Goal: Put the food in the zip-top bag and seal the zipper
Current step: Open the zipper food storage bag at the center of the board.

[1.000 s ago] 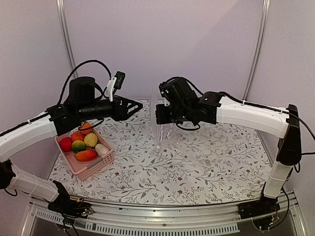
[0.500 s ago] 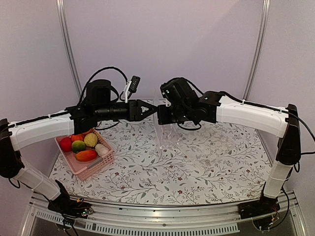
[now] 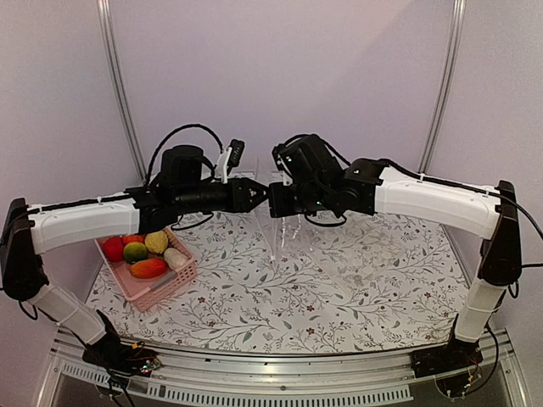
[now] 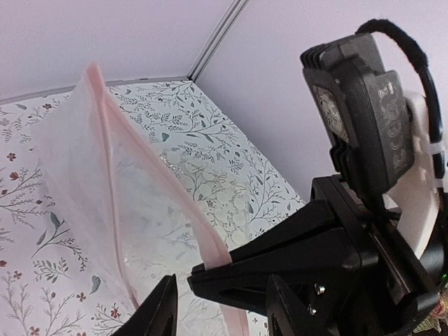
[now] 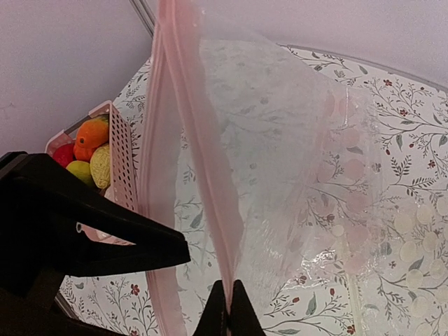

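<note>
The zip-top bag (image 3: 287, 227) hangs open above the table's middle, its clear dotted film (image 5: 301, 161) draping down to the cloth. My right gripper (image 5: 227, 290) is shut on one side of the pinkish zipper (image 5: 203, 140) and holds it up. My left gripper (image 4: 220, 287) is open beside the right one (image 3: 273, 202), tip to tip, with the bag's rim strip (image 4: 175, 196) running down between its fingers. The other rim strip (image 5: 159, 175) hangs free next to the left finger (image 5: 105, 231). The food (image 3: 140, 250) lies in the pink basket (image 3: 174, 284) at the left.
The pink basket (image 5: 119, 150) stands at the table's left on the floral cloth (image 3: 339, 297), below the left arm. Purple walls with metal posts (image 3: 119, 85) close in the back and sides. Both arms stretch across the back middle of the table.
My left arm has swung right, from over the basket to the bag's rim, and its jaws have narrowed a little. The right gripper has kept its hold on the zipper, almost still.
</note>
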Robot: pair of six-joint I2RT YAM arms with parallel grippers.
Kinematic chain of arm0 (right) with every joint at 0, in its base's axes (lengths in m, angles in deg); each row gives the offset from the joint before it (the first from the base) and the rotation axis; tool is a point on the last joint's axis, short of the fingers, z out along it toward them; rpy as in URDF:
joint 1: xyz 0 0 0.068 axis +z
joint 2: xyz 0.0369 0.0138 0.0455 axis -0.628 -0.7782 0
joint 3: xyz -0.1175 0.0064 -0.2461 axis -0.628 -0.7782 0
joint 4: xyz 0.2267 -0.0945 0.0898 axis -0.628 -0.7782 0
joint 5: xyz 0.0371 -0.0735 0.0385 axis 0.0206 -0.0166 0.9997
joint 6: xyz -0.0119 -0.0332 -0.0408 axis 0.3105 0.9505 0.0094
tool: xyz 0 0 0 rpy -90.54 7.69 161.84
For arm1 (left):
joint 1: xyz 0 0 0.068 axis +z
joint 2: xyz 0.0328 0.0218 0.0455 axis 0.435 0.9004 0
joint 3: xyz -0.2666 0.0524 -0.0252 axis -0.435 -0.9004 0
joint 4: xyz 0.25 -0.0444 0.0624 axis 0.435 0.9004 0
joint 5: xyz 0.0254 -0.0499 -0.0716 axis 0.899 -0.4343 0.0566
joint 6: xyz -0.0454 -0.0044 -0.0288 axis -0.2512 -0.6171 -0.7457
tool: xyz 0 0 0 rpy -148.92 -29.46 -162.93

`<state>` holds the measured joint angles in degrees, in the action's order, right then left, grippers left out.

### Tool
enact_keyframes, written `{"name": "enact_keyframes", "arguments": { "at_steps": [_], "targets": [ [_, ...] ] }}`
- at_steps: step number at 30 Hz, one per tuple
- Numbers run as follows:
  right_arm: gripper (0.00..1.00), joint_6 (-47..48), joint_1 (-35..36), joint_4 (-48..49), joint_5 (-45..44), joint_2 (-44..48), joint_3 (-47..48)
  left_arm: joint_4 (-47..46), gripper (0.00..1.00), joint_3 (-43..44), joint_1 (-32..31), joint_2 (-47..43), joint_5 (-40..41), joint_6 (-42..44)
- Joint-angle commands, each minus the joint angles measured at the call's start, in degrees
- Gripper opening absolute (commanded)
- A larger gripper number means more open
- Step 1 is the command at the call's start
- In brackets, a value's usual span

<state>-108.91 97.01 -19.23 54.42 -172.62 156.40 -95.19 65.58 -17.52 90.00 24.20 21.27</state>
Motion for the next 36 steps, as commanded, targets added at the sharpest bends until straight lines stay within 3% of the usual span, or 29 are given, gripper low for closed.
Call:
{"name": "enact_keyframes", "arguments": {
  "at_steps": [1, 8, 19, 29, 36],
  "targets": [
    [0.0, 0.5, 0.2, 1.2, 0.5, 2.3, -0.8, 0.8, 0.42, -0.7, -0.5, -0.9, 3.6, 0.3],
    [0.0, 0.6, 0.2, 2.0, 0.4, 2.6, -1.0, 12.6, 0.33, 3.6, -0.8, 2.1, 10.1, 1.5],
    [0.0, 4.5, 2.3, 4.4, 4.3, 2.9, 0.2, 20.9, 0.31, 6.0, -1.7, 5.5, 20.2, 2.8],
    [0.0, 1.4, 2.9, 4.1, 3.8, 0.0, 0.3, 10.0, 0.32, 2.1, -1.8, 3.4, 17.9, 0.1],
    [0.0, 0.7, 2.9, 3.4, 1.9, -0.5, -0.2, 2.8, 0.33, -0.9, -1.8, 1.7, 12.0, -1.1]
  ]
}}
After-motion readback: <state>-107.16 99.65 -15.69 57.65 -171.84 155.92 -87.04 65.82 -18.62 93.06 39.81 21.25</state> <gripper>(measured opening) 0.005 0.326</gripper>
